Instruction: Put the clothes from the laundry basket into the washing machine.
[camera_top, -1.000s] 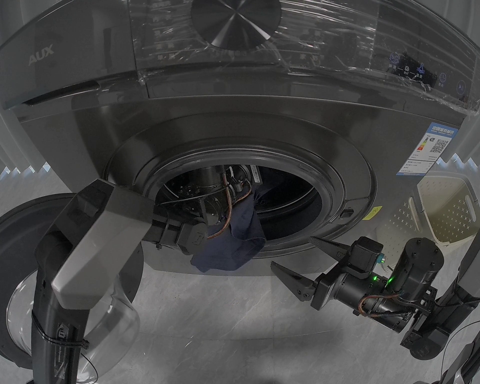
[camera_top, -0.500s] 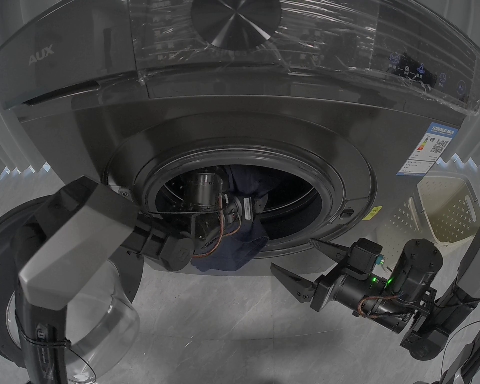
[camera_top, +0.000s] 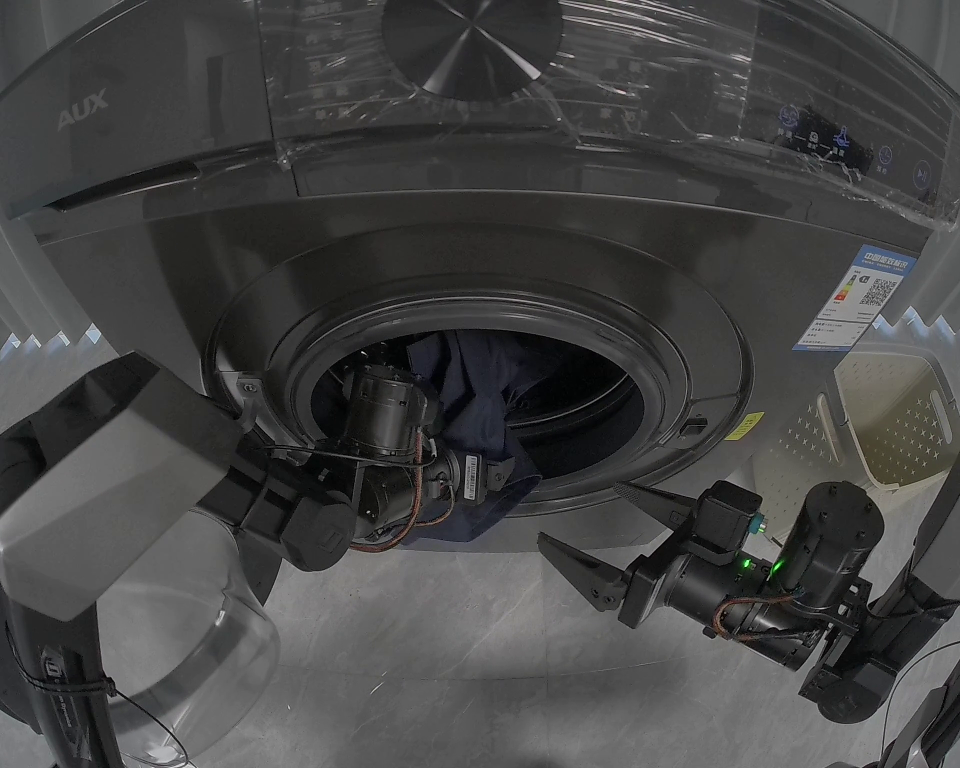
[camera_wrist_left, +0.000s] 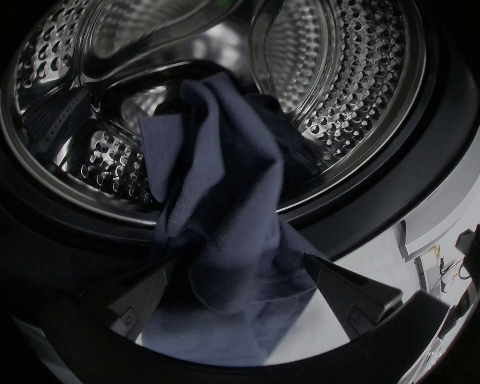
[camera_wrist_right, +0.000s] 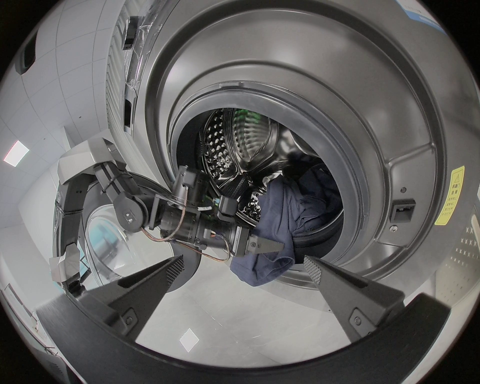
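From the head, the left pincer (camera_top: 495, 470) sits at the lower lip of the washing machine's opening (camera_top: 690, 380). It has drawn back from deeper inside, and the navy garment (camera_top: 480, 385), which hung mostly outside the opening a second ago, now lies largely within it. Only a hem spills over the lip. The right pincer (camera_top: 580, 515) waits below the opening, spread wide and empty, and the laundry basket (camera_top: 900, 420) stands off to the right of it. At the left wrist, its fingers (camera_wrist_left: 350, 295) are wide apart, with cloth draped loosely between them rather than pinched. The right wrist shows the same hem (camera_wrist_right: 260, 267) dangling outside, so I judge it needs a further push.
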